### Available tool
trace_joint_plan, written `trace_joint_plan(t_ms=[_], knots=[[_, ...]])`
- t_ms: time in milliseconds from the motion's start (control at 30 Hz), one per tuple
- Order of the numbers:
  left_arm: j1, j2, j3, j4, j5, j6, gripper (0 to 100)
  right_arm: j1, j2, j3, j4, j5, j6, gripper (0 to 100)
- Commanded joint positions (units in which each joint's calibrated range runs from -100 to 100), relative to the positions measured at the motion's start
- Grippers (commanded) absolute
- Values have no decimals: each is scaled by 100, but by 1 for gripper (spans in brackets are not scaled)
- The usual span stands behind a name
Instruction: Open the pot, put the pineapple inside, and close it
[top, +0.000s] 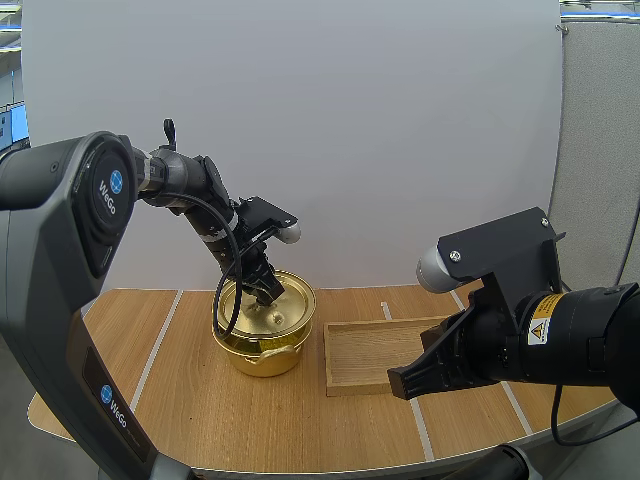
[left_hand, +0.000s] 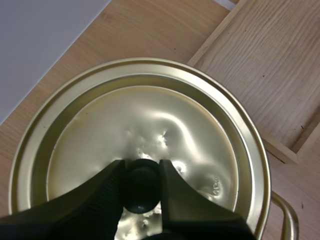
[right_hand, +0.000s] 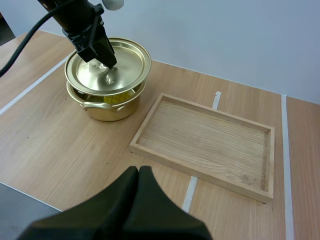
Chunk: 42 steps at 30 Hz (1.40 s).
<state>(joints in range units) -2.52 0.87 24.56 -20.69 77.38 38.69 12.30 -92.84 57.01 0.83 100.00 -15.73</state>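
A gold pot (top: 262, 355) stands left of centre on the wooden table. Its gold lid (top: 290, 303) hangs tilted just over the rim, and my left gripper (top: 268, 290) is shut on the lid's black knob (left_hand: 141, 187). In the right wrist view, a yellow pineapple (right_hand: 116, 98) shows inside the pot (right_hand: 107, 109), through the gap under the lid (right_hand: 127, 60). My right gripper (right_hand: 138, 175) is shut on nothing, its fingers together as one wedge above the table's front. In the high view it (top: 405, 385) hovers at the tray's near right corner.
A shallow wooden tray (top: 370, 350) lies just right of the pot with nothing in it; its rim (left_hand: 235, 25) runs close beside the lid. White tape lines (right_hand: 192, 187) cross the tabletop. Bare table spreads in front of the pot.
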Motion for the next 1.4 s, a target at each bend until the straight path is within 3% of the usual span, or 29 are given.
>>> trace_joint_plan(t_ms=[0, 133, 1367], knots=[[105, -17, 147, -226, -267, 187, 0, -20, -59, 2, -47, 0, -35, 0], [216, -17, 147, -524, -203, 406, 0, -20, -59, 2, -47, 0, -35, 0], [216, 740, 147, -615, 362, 473, 0, -20, -59, 2, -83, 0, -35, 0]])
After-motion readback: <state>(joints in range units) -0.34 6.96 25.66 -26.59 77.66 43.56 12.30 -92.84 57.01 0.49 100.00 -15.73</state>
